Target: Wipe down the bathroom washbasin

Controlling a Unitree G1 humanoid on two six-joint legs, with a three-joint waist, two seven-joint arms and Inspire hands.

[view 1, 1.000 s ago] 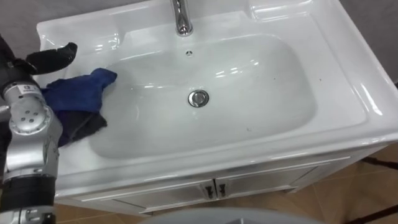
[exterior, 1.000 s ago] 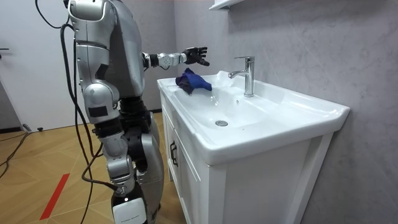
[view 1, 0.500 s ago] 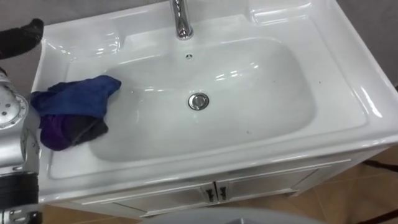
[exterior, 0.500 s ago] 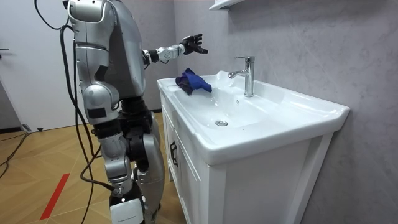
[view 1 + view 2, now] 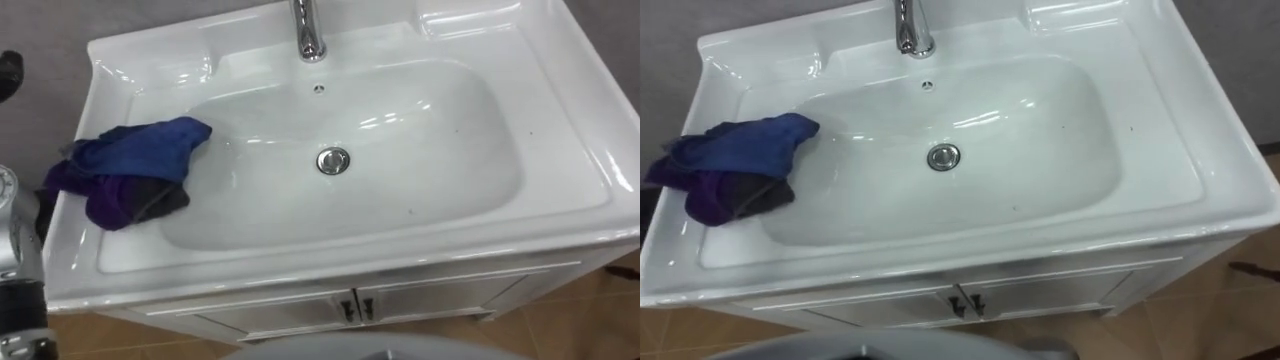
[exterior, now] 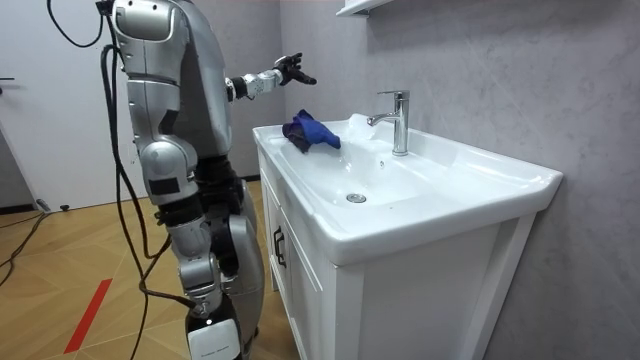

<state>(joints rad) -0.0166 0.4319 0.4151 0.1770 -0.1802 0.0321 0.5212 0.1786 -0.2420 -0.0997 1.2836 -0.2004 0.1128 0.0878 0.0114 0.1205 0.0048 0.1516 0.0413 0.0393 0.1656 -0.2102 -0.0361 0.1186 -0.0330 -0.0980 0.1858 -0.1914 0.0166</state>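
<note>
Cloth (image 5: 130,172) bunched on basin (image 5: 585,150) left rim; left robot hand (image 6: 285,70) aloft, fingers spread, empty.

cloth (image 5: 130,172) on left rim of basin (image 5: 565,150), one edge hanging into the bowl; drain (image 5: 333,160) mid-bowl; faucet (image 5: 310,30) behind it on back rim, overflow hole (image 5: 319,88) between them; cabinet doors (image 5: 300,310) below front edge

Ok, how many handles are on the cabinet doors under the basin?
2. The left handle and the right handle sit side by side where the doors meet, at the middle of the cabinet below the basin.
</note>
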